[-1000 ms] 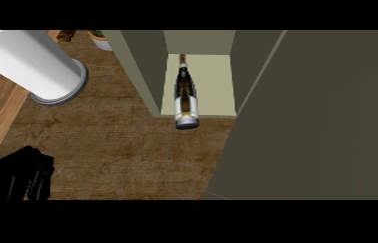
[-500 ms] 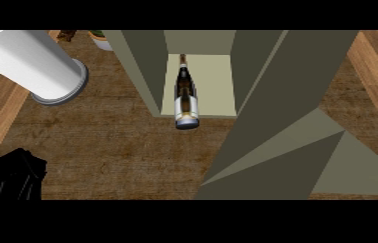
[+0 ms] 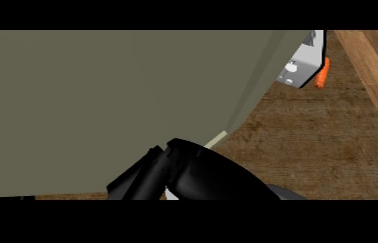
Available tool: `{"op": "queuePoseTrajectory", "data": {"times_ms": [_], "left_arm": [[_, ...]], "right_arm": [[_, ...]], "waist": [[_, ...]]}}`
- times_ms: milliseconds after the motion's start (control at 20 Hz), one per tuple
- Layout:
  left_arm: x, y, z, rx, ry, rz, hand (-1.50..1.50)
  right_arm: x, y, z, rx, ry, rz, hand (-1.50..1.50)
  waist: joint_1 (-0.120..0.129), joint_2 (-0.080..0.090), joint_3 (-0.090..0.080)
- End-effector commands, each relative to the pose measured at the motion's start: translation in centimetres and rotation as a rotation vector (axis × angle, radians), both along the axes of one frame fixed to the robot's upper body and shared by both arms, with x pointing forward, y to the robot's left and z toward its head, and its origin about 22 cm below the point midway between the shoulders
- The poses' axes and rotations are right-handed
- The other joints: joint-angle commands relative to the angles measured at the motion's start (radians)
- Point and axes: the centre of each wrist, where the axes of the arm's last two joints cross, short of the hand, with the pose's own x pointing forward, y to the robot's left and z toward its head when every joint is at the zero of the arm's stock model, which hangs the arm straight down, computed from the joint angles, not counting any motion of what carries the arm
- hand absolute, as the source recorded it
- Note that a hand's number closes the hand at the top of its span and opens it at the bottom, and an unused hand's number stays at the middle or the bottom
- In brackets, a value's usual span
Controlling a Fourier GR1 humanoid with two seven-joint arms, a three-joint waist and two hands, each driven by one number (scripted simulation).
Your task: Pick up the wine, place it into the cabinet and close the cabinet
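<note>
1. You are looking at a broad olive-grey panel, the cabinet door (image 3: 133, 107); it fills the view from the left edge nearly to the upper right corner; its right edge slants down and to the left.
2. You cannot see the wine anywhere in the head view; the door covers most of the scene, so you cannot tell where the bottle lies.
3. One black hand (image 3: 196, 174) shows at the lower middle of the view, lying over the door's lower right corner; a sliver of grey forearm (image 3: 284, 191) sits just to its right, so read it as the right hand.
4. You cannot tell how wide that hand is, or whether it holds anything; it shows only as a dark mass against the panel.
5. A thin pale strip (image 3: 215, 139) pokes out at the door's lower corner, just above the hand.
6. To the right of the door you see the brown wooden counter (image 3: 310, 137); a lighter wooden band (image 3: 360, 54) runs aslant along the upper right edge.
7. Near the upper right, just beside the door's edge, sits a white object (image 3: 303, 62) with an orange part (image 3: 322, 73) on its right side; you cannot tell what it is.
</note>
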Motion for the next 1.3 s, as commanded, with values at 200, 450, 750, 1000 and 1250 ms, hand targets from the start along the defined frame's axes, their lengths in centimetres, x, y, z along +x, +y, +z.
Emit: {"op": "queuePoseTrajectory", "data": {"times_ms": [200, 450, 750, 1000, 1250], "left_arm": [[0.0, 0.6, 0.7, -0.01, 0.01, 0.002, 1.5], [-0.3, 0.3, -0.4, -0.006, -0.006, 0.012, 1.5], [-0.3, 2.0, 0.4, 0.028, 0.01, -0.002, 1.5], [0.5, 2.1, 1.1, 0.018, 0.001, -0.006, 1.5], [0.5, 0.6, 0.4, 0.012, 0.001, 0.011, 1.5]], "right_arm": [[5.7, 2.8, -0.5, 0.046, 0.046, -0.07, 1.5], [8.7, 2.7, -0.4, 0.075, 0.132, -0.108, 1.5], [11.4, 2.2, -3.3, 0.071, 0.184, -0.175, 1.5], [14.1, 1.9, -6.1, 0.038, 0.177, -0.219, 1.5], [16.0, -0.8, -5.6, 0.045, 0.173, -0.285, 1.5]], "waist": [[0.001, 0.001, 0.001], [-0.001, 0.002, 0.0], [-0.001, 0.002, 0.0], [-0.001, 0.004, 0.001], [-0.006, 0.003, 0.001]]}}
